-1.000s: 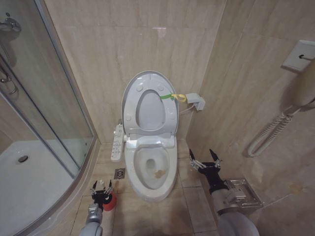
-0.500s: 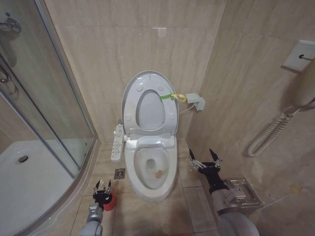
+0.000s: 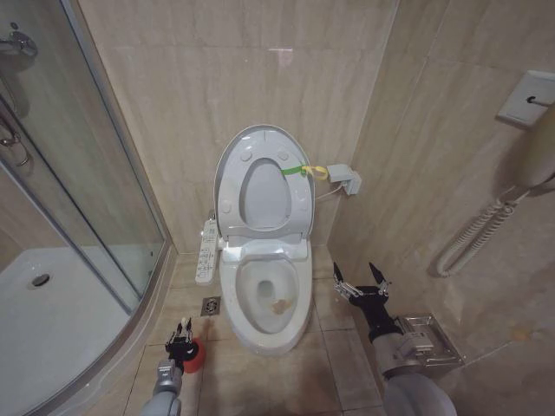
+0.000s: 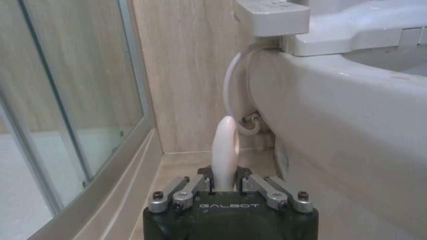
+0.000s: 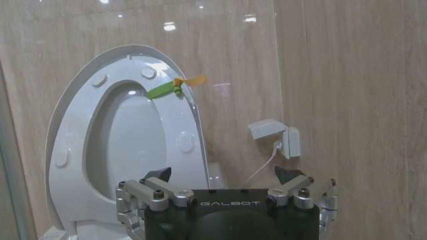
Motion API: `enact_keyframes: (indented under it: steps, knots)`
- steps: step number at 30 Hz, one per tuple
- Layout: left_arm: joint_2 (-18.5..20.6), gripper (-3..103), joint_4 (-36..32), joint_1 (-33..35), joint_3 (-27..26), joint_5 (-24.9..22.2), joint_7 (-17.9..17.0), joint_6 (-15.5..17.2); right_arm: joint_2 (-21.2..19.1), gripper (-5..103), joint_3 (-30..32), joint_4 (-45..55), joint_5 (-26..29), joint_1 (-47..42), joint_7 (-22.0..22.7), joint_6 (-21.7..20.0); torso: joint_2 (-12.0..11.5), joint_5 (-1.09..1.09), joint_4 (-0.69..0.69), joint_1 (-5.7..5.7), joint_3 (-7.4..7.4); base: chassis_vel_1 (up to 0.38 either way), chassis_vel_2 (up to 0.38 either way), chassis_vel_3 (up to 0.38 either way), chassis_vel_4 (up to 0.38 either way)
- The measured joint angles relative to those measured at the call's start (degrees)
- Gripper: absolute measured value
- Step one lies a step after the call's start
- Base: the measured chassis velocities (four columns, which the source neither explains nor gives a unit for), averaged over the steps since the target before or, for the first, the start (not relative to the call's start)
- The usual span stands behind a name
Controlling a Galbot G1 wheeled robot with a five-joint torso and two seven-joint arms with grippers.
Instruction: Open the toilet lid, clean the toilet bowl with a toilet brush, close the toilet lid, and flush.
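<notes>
toilet brush [image 4: 224, 150] handle upright between left gripper [image 3: 183, 337] fingers

Left tool [image 3: 183, 337] hangs low, fingers narrowed; right tool [image 3: 362, 284] spread wide, raised

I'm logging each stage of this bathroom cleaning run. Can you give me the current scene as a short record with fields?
toilet lid: raised, leaning against the back wall
toilet bowl: open, brownish spot inside
toilet brush: white handle upright between the left gripper's fingers, head in the red holder on the floor left of the bowl
left gripper: low at the brush, closing on the handle
right gripper: open, empty, right of the bowl
stage: lid open, brushing not yet begun
</notes>
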Motion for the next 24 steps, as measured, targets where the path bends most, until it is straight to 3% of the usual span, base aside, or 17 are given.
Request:
enact_keyframes:
  steps: [10, 16, 24]
  knots:
    - [1.5, 22, -5.7, 3.4, -0.3, 2.3, -1.6, -0.8, 0.0, 100, 0.0, 0.0, 0.0, 0.0, 0.0, 0.0, 0.0, 0.00, 0.00, 0.00, 0.00, 0.000, 0.000, 0.000, 0.000]
    - [2.8, 22, -9.0, 4.9, -0.5, 4.1, -3.2, -2.8, 0.0, 100, 0.0, 0.0, 0.0, 0.0, 0.0, 0.0, 0.0, 0.00, 0.00, 0.00, 0.00, 0.000, 0.000, 0.000, 0.000]
    - [2.7, 22, -14.2, 7.1, -0.3, 3.4, -4.0, -4.7, 0.0, 100, 0.0, 0.0, 0.0, 0.0, 0.0, 0.0, 0.0, 0.00, 0.00, 0.00, 0.00, 0.000, 0.000, 0.000, 0.000]
